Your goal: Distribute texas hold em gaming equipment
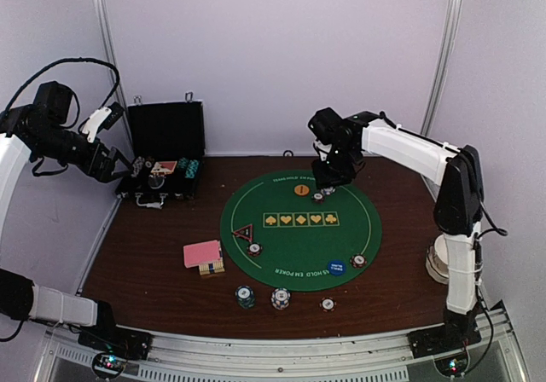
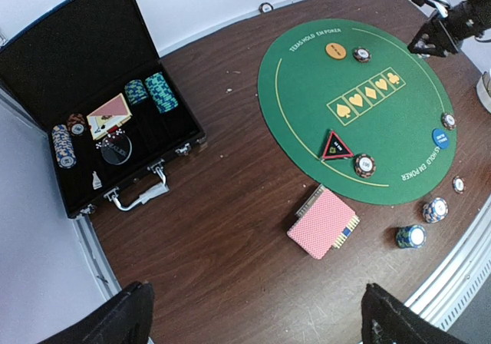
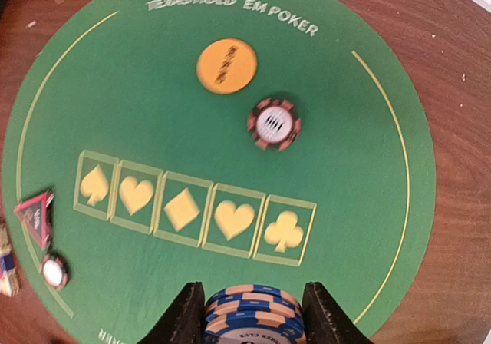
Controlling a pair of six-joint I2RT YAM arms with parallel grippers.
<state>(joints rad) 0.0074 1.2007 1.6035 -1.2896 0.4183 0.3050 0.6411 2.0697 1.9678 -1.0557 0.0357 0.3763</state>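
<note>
**Top view:** The green mat (image 1: 299, 228) lies mid-desk (image 1: 145, 271). The right arm hangs over the mat's far edge, by the orange disc button (image 1: 301, 190) and a red-brown chip (image 1: 318, 197). Its load is hidden here. The pink-backed cards (image 1: 202, 253) lie just left of the mat, long axis roughly left-right. Three chip piles (image 1: 281, 298) sit off the mat's near rim. This view shows the paper cup (image 1: 437, 263) at the right desk edge.

**Left wrist view:** The left fingers (image 2: 126, 313) are spread wide with nothing between them, high above the desk. This view shows inside the open black case (image 2: 46, 60): teal chip stacks (image 2: 157, 92), other chips and some cards. The triangle marker (image 2: 336, 146) lies flat on the mat, one corner toward the spade box. The blue disc button (image 2: 440, 137) sits near the mat's rim.

**Right wrist view:** The right fingers (image 3: 184, 317) pinch a stack of blue-and-orange chips (image 3: 253, 313) by its rim. The chips lie flat on one another, above the mat.
</note>
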